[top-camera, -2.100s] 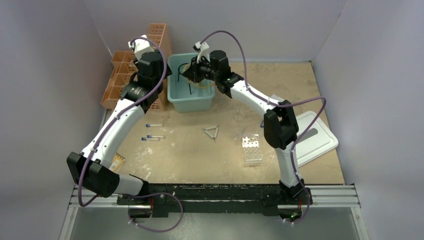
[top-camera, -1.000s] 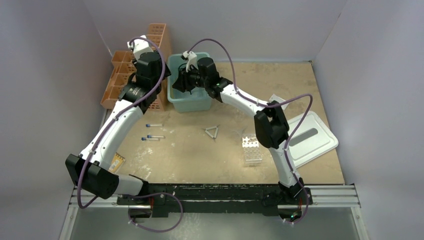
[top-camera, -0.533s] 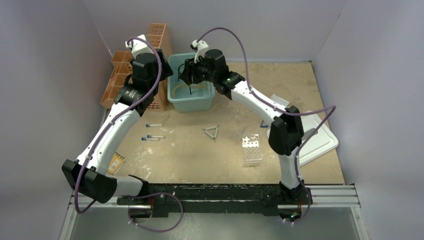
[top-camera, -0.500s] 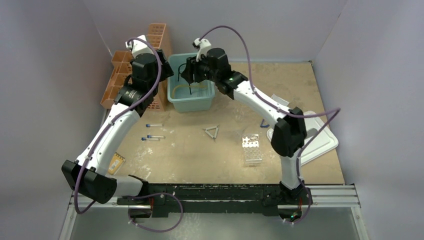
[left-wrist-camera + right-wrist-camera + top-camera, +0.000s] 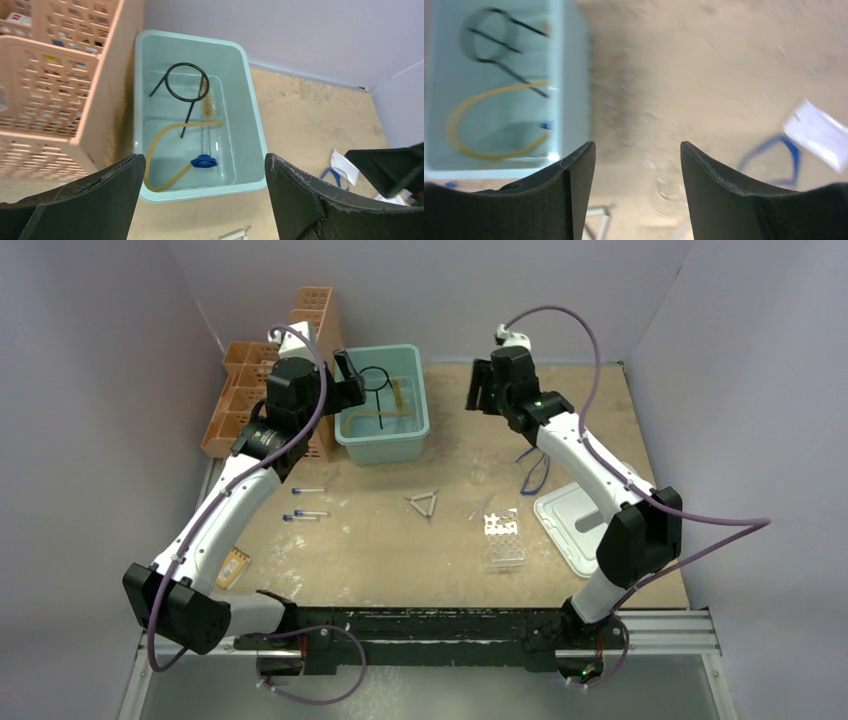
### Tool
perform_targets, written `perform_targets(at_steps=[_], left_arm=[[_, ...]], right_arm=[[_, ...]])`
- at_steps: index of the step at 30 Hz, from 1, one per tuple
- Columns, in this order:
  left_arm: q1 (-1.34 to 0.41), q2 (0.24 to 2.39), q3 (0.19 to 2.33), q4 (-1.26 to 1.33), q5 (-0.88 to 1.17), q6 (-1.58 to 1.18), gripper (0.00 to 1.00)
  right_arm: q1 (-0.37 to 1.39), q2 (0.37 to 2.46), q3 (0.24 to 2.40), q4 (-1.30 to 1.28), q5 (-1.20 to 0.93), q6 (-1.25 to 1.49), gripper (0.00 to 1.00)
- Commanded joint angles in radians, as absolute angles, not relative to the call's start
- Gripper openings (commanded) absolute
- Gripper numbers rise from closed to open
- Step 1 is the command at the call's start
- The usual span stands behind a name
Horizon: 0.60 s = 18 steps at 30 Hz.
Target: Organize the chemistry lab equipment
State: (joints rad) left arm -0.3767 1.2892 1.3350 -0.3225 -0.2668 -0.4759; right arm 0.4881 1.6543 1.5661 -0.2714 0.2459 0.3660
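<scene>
hovering at the far-left corner, left gripper [image 5: 202,167] looks at a slant into teal bin [image 5: 254,117], fingers spread wide, nothing between them. bin holds black wire ring with stem [image 5: 189,102], amber hose [image 5: 210,123], a bristle brush [image 5: 206,102] and a blue cap-like piece [image 5: 203,161] (can't tell what it belongs to). bin reads as the catch-all for loose odd-shaped bits. it sits against orange lattice rack [image 5: 232,400].

right gripper [image 5: 637,150] is up by the far edge, right of bin, jaws apart and empty. wrist view blurred, detail poor. under it: blue-framed goggles [image 5: 795,157] toward the right edge, faint glassware [image 5: 480,476] just left of them.

not yet sorted:
- blue-capped clear tubes [image 5: 312,513], three, lying flat nr the left edge
- wire triangle [image 5: 425,504], mid-table
- clear tube rack [image 5: 503,538], upright toward the near edge, right of centre, slots facing up, prob. meant for the tubes
- white tray [image 5: 560,515] beside rack, at the right edge

judgement: roughly a third done. goggles/glassware suit the right arm and tubes the left, as each lies on that arm's side.
</scene>
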Motion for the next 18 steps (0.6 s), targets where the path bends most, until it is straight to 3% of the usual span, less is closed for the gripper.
perform_targets(at_steps=[1, 10, 18], left_arm=[[-0.370, 1.268, 1.318, -0.211, -0.156, -0.469, 0.89], [-0.371, 1.320, 1.321, -0.166, -0.092, -0.514, 0.86], [-0.371, 1.363, 1.352, -0.155, -0.092, -0.513, 0.85]], right_arm=[[0.394, 1.595, 1.460, -0.417, 0.332, 0.508, 0.65], [0.226, 1.679, 1.394, -0.611, 0.397, 0.581, 0.70], [0.163, 1.782, 1.390, -0.602, 0.415, 0.538, 0.84]])
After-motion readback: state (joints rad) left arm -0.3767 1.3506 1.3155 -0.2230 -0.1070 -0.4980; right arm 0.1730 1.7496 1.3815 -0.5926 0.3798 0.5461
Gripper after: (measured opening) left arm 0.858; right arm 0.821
